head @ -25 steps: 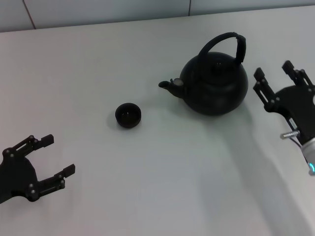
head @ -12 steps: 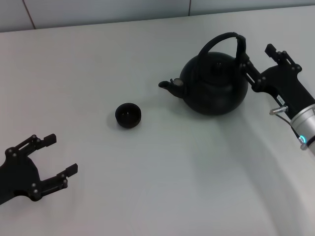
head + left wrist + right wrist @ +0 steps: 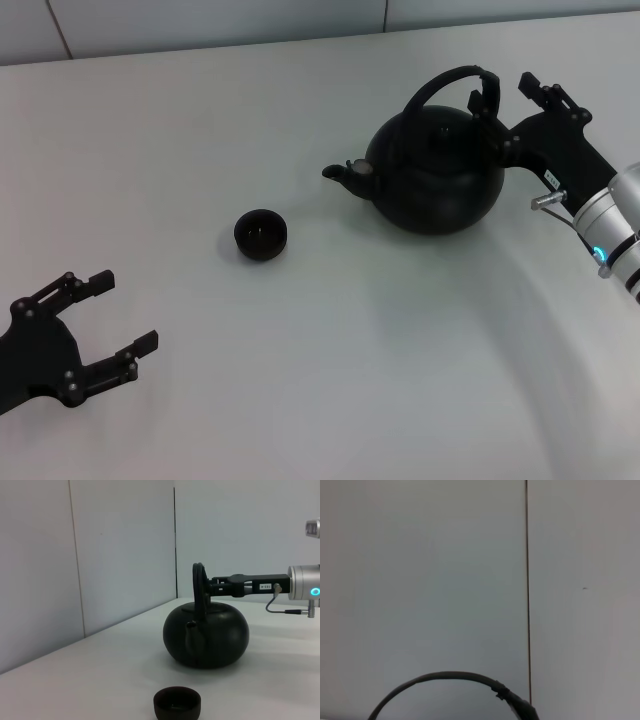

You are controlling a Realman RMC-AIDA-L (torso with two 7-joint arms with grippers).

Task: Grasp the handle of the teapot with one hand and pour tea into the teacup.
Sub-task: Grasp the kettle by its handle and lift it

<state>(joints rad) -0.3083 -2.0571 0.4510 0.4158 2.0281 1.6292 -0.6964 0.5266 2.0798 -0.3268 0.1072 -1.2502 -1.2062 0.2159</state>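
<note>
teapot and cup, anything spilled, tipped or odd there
Nothing stands out. The teapot sits upright, its handle standing up, and the teacup is upright apart from it. No spill shows on the table. The right hand is open at the handle.

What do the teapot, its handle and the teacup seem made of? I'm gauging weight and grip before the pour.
The teapot looks like matte black cast iron or dark stoneware: a dull, thick, round body with almost no glare. Its handle reads as a thin rigid black hoop, probably metal, flatter where the open right gripper straddles it. The teacup shows the same dull black finish, likely ceramic.
</note>
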